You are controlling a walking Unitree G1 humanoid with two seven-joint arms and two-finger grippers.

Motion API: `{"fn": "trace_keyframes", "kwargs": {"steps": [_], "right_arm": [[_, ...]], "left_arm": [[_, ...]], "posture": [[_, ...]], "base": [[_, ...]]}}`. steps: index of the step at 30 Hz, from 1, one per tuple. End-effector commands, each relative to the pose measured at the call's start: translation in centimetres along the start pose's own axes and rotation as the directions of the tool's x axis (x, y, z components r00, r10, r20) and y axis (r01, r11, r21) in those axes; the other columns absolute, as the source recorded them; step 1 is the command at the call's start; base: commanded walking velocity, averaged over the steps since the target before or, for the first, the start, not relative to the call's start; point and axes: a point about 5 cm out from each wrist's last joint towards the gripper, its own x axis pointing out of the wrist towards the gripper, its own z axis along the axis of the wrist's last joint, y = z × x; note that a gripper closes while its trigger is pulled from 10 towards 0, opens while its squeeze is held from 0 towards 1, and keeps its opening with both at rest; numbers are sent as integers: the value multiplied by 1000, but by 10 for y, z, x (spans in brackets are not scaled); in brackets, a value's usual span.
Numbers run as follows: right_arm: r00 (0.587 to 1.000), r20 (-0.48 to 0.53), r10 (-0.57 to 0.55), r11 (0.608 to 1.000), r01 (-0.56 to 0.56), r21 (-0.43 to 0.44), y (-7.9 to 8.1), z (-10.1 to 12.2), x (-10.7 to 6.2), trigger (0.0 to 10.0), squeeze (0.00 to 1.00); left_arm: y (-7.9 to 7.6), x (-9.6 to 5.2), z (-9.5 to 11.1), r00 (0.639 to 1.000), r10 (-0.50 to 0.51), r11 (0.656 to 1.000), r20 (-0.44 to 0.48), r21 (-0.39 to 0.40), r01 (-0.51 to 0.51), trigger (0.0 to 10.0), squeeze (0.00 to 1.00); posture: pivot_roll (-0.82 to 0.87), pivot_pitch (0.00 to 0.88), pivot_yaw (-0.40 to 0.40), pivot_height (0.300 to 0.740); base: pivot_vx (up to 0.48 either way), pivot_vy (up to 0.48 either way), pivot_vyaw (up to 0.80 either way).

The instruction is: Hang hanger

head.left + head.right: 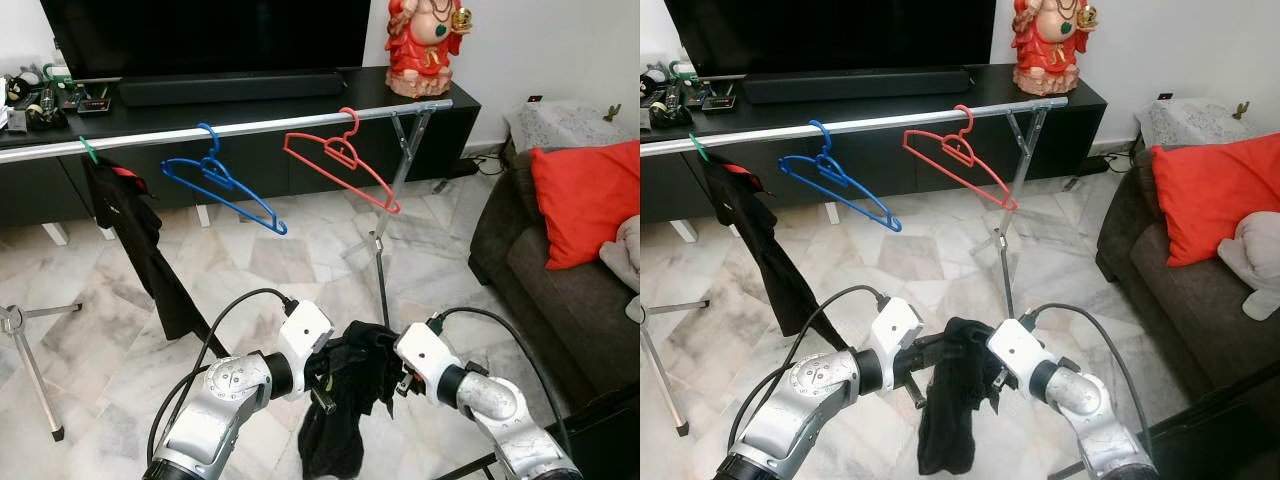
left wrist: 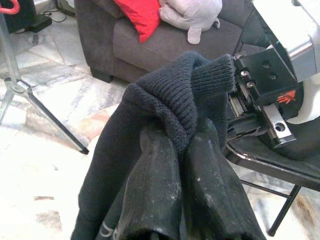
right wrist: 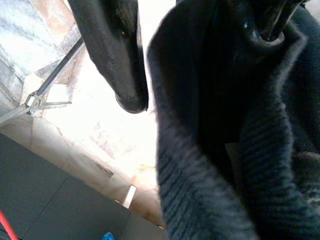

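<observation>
A black knit garment (image 1: 345, 400) hangs low in front of me between both grippers. My left gripper (image 1: 320, 388) is shut on its ribbed edge (image 2: 180, 107), the two fingers (image 2: 155, 185) pressed together under the fold. My right gripper (image 1: 397, 376) pushes into the cloth from the other side and looks open: one finger (image 3: 117, 55) stands clear of the fabric (image 3: 215, 150), the other is hidden in it. Beyond, a silver rail (image 1: 250, 127) carries a blue hanger (image 1: 225, 185), a red hanger (image 1: 340, 160), and a black garment (image 1: 140, 240) on a green hook.
The rail's right stand (image 1: 380, 270) comes down to the marble floor just beyond the held garment; its left foot (image 1: 30, 370) is at the far left. A dark sofa (image 1: 540, 280) with a red cushion (image 1: 590, 200) sits on the right. A black TV cabinet (image 1: 300, 90) runs behind the rail.
</observation>
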Motion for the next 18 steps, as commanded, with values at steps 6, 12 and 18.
{"fn": "trace_keyframes", "kwargs": {"steps": [6, 12, 18], "right_arm": [[1000, -20, -18, 1000, 18, 0, -2, -7, 0, 10000, 0], [996, -83, -18, 1000, 17, -3, 2, -19, 0, 9529, 0], [997, -71, -15, 1000, 15, 9, 4, -20, 1, 2667, 0]], "left_arm": [[-4, 1, 7, 999, -19, 1000, 31, 12, 19, 0, 0], [-4, 1, 7, 999, -21, 1000, 31, 13, 20, 0, 0], [-4, 1, 7, 999, -25, 1000, 27, 13, 25, 0, 0]], "posture": [[-65, 142, -34, 740], [-63, 139, -31, 740], [-64, 140, -30, 740]], "base": [[0, 0, 0], [0, 0, 0], [0, 0, 0]]}}
